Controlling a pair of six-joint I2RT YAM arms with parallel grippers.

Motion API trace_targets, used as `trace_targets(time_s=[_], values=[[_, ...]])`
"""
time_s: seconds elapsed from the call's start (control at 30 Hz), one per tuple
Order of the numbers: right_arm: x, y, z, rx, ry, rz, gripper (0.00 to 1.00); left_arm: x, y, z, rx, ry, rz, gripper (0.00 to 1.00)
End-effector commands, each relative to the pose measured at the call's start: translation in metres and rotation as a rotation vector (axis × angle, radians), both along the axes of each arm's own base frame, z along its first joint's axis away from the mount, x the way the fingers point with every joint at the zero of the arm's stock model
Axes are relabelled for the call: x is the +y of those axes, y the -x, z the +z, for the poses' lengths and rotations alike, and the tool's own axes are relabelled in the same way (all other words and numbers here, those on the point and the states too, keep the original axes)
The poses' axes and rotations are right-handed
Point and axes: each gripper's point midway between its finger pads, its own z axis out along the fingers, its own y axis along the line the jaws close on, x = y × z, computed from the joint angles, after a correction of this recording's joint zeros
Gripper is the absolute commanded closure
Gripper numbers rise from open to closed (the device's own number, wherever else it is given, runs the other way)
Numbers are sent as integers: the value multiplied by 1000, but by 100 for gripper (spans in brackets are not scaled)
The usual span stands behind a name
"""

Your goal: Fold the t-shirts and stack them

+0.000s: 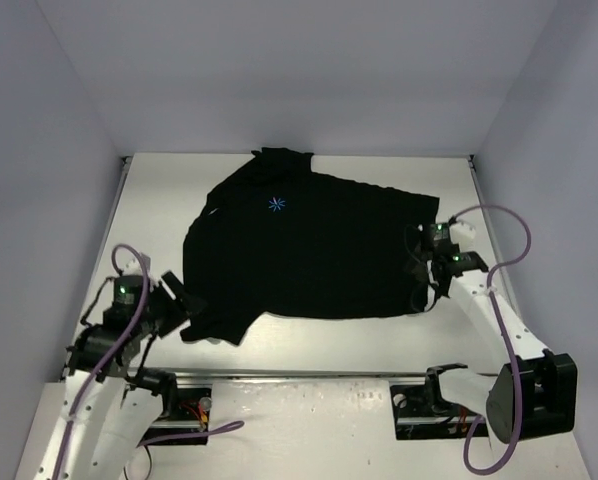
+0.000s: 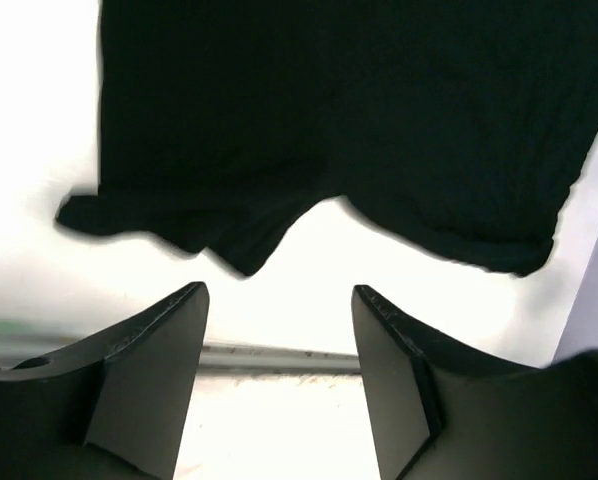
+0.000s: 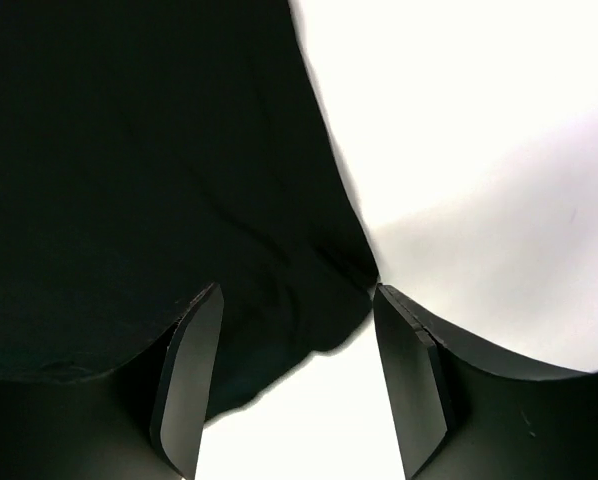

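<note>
At the near edge of the table (image 1: 309, 345) the two arms stand bolted side by side, with purple cables (image 1: 109, 360) looping off them. Just beyond its base, the left gripper (image 2: 279, 297) hangs well above the bare white surface. Its fingers are spread wide with nothing between them. The nearest edge of the t-shirt (image 1: 309, 255) lies a little ahead of its tips, apart from them, with a rumpled corner of cloth pointing back towards the gap.

Across on the other side, the right gripper (image 3: 297, 297) is spread apart too. It sits over the shirt's near right corner, so black cloth fills most of the space between the fingers and white table shows beside it. I cannot tell whether its tips touch the cloth.

The shirt lies spread across the middle of the table, front up and a little skewed. Further back, the small blue star logo (image 1: 277, 204) shows on the chest. A narrow tab of cloth juts out at the shirt's far edge, towards the back wall (image 1: 299, 70).
</note>
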Motion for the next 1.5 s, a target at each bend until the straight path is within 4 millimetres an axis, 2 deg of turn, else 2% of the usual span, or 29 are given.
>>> trace_targets(time_s=[0.0, 0.13, 0.2, 0.23, 0.4, 0.47, 0.53, 0.6, 0.67, 0.73, 0.83, 0.93, 1.07, 1.2, 1.23, 1.3, 1.37, 1.43, 1.47], values=[[-15, -47, 54, -93, 142, 52, 41, 1, -52, 73, -142, -148, -125, 43], [-7, -69, 62, -95, 133, 103, 41, -6, -105, 80, -109, -282, -293, 42], [-4, -78, 51, -61, 129, 131, 41, -11, -130, 76, -107, -332, -339, 41], [-2, -81, 36, -15, 128, 145, 41, -16, -144, 73, -113, -349, -363, 41], [5, -102, -5, 72, 114, 199, 42, -28, -212, 22, 5, -434, -424, 41], [5, -110, -15, 81, 97, 207, 44, -31, -237, -5, 49, -438, -397, 41], [6, -117, -29, 104, 65, 222, 45, -32, -257, -20, 62, -437, -360, 41], [6, -127, -36, 114, 58, 231, 45, -36, -272, -48, 109, -426, -330, 41], [6, -134, -50, 147, 51, 243, 44, -37, -284, -64, 134, -415, -295, 41], [4, -137, -62, 178, 52, 248, 44, -35, -291, -77, 152, -407, -261, 41], [1, -147, -77, 211, 64, 271, 44, -29, -289, -100, 209, -392, -212, 41], [2, -166, -91, 231, 77, 286, 44, -18, -282, -113, 251, -364, -152, 41], [7, -200, -104, 219, 75, 313, 43, -9, -258, -124, 290, -297, -63, 40], [18, -236, -106, 175, 60, 361, 42, -5, -233, -128, 302, -265, -4, 41], [22, -251, -107, 155, 61, 375, 42, -5, -227, -130, 301, -256, 8, 41], [28, -273, -98, 115, 82, 416, 42, -5, -229, -129, 283, -250, 17, 41], [31, -299, -71, 37, 115, 431, 41, -4, -236, -127, 277, -253, 1, 41], [33, -310, -50, -7, 142, 448, 41, -6, -252, -118, 245, -265, -31, 41], [33, -316, -31, -45, 157, 448, 40, -6, -261, -109, 214, -281, -53, 41]])
